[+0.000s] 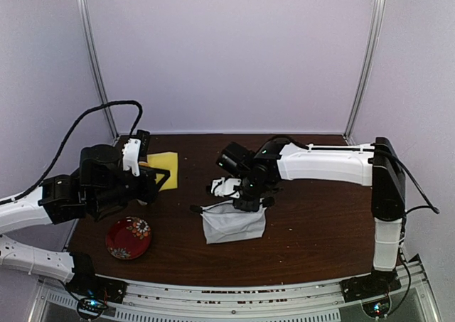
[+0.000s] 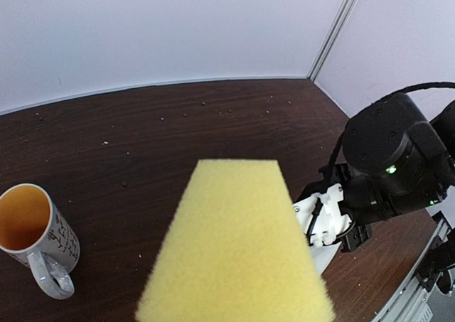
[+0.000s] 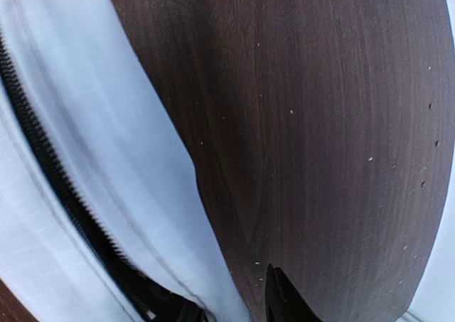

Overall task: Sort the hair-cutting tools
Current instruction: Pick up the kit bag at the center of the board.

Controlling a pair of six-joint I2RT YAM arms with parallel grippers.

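No hair-cutting tools show plainly in any view. A white pouch (image 1: pixel 233 222) with a black zipper (image 3: pixel 50 165) lies mid-table. A thin black thing (image 1: pixel 197 208) pokes from its upper left edge; I cannot tell what it is. My right gripper (image 1: pixel 250 201) is down at the pouch's top edge. One black fingertip (image 3: pixel 281 299) shows just beside the pouch wall and the other is hidden, so its state is unclear. My left gripper (image 1: pixel 153 174) is shut on a yellow sponge block (image 2: pixel 238 251), held above the table at the left. The sponge covers that gripper's fingers in the left wrist view.
A red patterned plate (image 1: pixel 129 237) sits near the front left. A white mug (image 2: pixel 32 233) with an orange inside stands on the dark wooden table (image 1: pixel 320 229), left of the sponge in the left wrist view. White walls close off the back and sides.
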